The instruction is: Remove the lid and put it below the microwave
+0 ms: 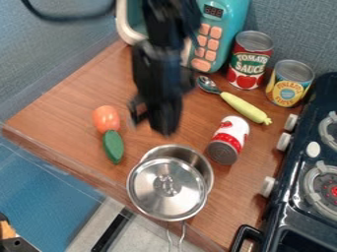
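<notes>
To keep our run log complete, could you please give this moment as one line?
goal: lid below microwave | gripper: over counter, near pot | lid: on pot, off-centre | removal: not yet done

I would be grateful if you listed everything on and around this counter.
Lid: one, silver, on the pot, off-centre
Pot: one, silver, near edge
Microwave: one, teal, at the back
Tomato: one, orange-red, left
Cucumber: one, green, beside the tomato
Spoon: one, yellow handle, centre right
Cans: three; red-green and yellow upright at back right, red-white lying beside the pot
Stove: one, black, right
Counter: one, brown, beneath
Cable: one, black, upper left
Arm: one, black, from the top
Pincer: one, black, above the counter
</notes>
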Action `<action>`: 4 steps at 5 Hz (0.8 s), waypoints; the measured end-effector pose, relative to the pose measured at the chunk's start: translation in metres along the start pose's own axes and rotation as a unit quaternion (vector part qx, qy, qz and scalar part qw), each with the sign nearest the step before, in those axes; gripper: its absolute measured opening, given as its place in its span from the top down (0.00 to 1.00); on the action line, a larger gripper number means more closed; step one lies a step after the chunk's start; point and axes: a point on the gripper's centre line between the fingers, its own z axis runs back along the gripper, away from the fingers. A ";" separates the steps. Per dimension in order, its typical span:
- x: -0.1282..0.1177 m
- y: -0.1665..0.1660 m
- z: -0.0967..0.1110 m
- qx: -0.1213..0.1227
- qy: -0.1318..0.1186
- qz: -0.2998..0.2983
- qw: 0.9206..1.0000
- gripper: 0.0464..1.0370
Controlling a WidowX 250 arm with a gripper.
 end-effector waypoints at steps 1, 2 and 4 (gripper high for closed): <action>0.015 -0.022 0.000 -0.001 0.015 0.025 1.000 1.00; 0.017 -0.017 -0.009 0.006 -0.001 0.025 1.000 1.00; -0.017 0.018 -0.033 0.028 -0.019 -0.049 0.998 0.83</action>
